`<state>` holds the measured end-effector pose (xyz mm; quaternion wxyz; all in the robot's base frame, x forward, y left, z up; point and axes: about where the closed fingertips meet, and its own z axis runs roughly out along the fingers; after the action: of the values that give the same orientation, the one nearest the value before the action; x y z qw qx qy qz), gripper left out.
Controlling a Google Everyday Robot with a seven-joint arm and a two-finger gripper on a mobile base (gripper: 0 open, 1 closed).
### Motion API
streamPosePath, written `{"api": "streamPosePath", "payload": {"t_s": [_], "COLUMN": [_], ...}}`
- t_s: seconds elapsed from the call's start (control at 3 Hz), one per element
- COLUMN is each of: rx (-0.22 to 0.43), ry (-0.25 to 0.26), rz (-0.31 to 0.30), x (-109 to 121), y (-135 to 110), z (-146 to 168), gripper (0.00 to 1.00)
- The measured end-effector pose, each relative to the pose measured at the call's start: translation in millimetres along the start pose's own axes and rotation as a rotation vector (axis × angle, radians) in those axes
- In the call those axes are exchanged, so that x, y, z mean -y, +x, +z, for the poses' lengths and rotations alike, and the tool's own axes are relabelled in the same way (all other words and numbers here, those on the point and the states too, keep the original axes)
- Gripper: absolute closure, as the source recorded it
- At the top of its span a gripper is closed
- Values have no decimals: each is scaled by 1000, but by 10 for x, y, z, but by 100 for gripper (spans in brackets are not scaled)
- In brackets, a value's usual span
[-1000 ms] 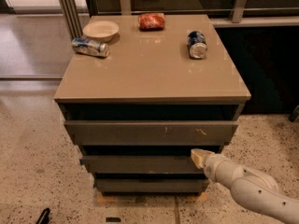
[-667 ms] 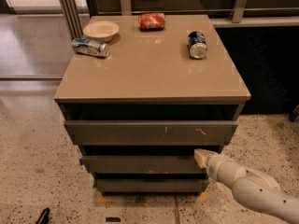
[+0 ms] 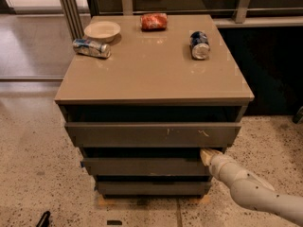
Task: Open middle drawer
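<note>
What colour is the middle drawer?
The middle drawer is plain grey-brown, seen in the camera view; the claw is at its top edge.

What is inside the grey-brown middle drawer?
Only a dark gap shows above the grey-brown middle drawer; the scratched upper front hides its inside. The pale gripper is at the drawer's upper right corner.

It is looking like an office hall: speckled floor (image 3: pixel 33 169), metal posts (image 3: pixel 70 11), a cabinet (image 3: pixel 151 74). The gripper (image 3: pixel 206 156) is sitting by the middle drawer (image 3: pixel 142 166).
</note>
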<state>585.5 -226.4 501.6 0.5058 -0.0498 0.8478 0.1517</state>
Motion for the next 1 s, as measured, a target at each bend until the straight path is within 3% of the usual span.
{"api": "streamPosePath", "payload": {"t_s": [1.0], "rx": [-74], "ry": [4], "rz": [9], "x": [-27], "y": [142], "z": [319], "gripper": [100]}}
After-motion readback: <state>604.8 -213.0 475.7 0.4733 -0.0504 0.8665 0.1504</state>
